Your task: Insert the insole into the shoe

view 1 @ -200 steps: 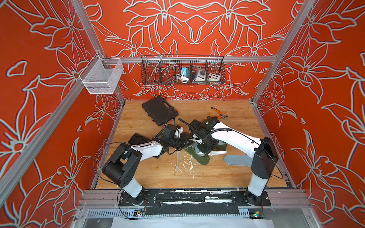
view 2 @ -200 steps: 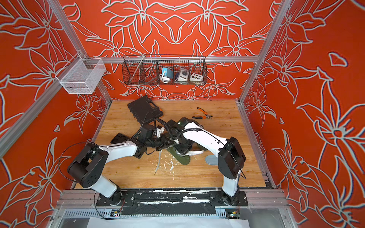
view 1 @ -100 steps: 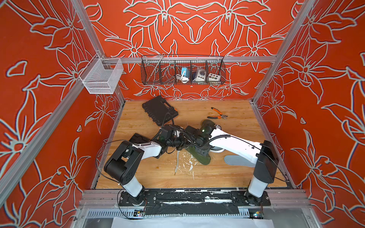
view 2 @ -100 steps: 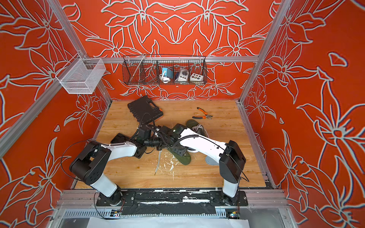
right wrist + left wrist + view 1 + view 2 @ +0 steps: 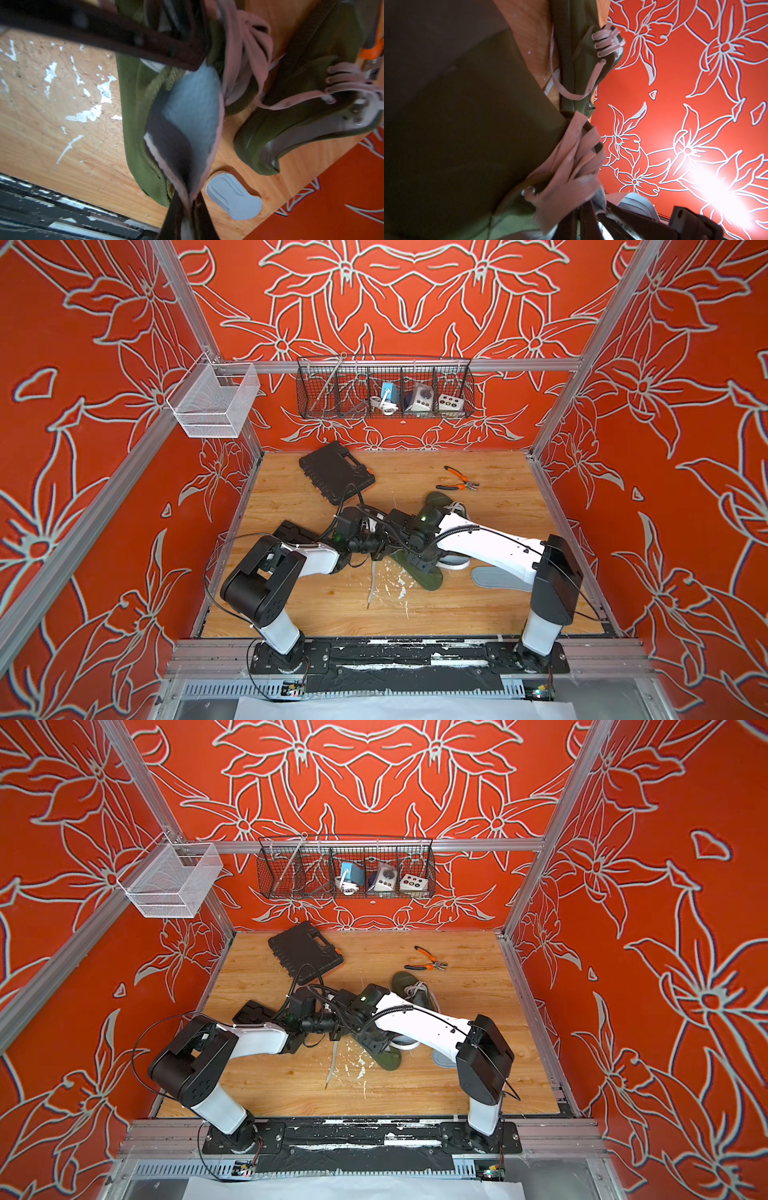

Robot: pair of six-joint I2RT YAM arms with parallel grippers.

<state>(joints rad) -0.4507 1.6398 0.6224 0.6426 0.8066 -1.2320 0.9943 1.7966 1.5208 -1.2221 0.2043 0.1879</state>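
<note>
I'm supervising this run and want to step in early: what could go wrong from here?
1. The insole, pinched by the right gripper, is buckled; pushed on, it may crease or jam at the shoe opening.
2. The left gripper seems to grip just the laces; they could slip, letting the opening close.

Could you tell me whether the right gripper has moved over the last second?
Yes. The right gripper has drawn away from the pliers, toward the front edge of the table, uncovering the far shoe.
</note>
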